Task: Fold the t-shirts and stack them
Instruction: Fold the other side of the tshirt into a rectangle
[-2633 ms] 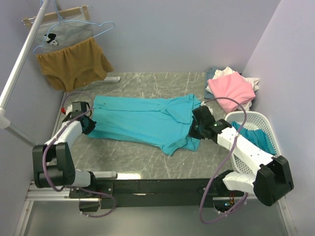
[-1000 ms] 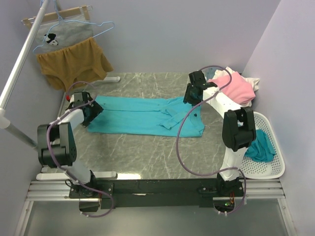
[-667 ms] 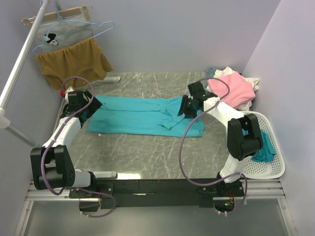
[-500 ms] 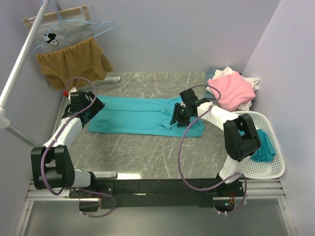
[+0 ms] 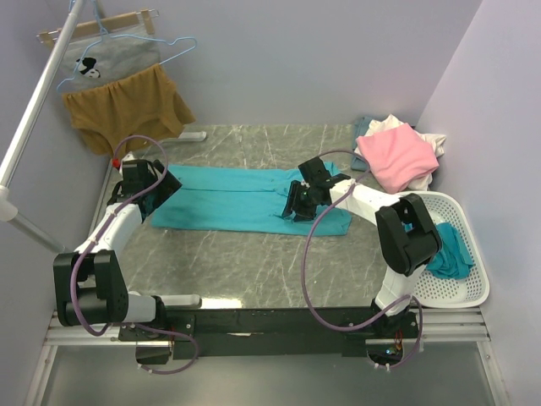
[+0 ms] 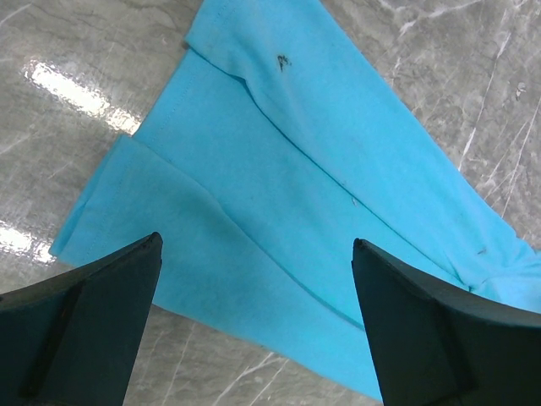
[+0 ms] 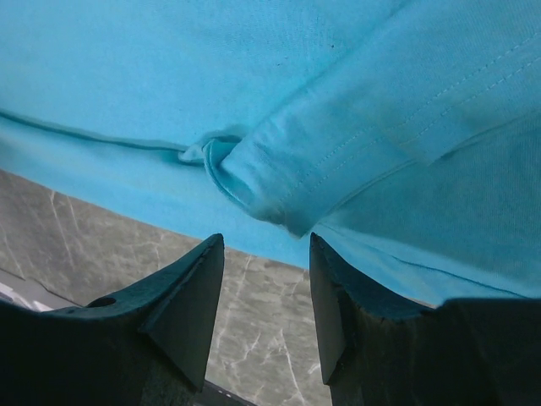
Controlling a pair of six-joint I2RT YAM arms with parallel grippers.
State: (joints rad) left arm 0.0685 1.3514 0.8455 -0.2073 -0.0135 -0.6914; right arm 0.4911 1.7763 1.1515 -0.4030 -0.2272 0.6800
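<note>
We see the teal shirt lying flat on the table, folded into a long strip that runs left to right across the middle. Our left gripper hangs over the strip's left end with its jaws spread wide and nothing between them. In the left wrist view the cloth lies smooth below it, with two long creases and a small dark speck near the top edge.

Our right gripper sits low at the strip's right end, by its near edge. Its jaws stand partly apart, and the gap shows only the shirt's edge and the table. A bunched fold with a stitched hem lies just beyond the fingertips; we cannot tell whether they touch it.

At the far right corner of the table a pink shirt lies on top of a pile, with white cloth and pale blue cloth peeking out behind it. A white basket stands at the table's right edge, near the pile, and a second teal shirt lies crumpled in it.

At the far left a mustard garment and a grey garment with a cartoon print hang on hangers from a rail, well apart from the shirts.
</note>
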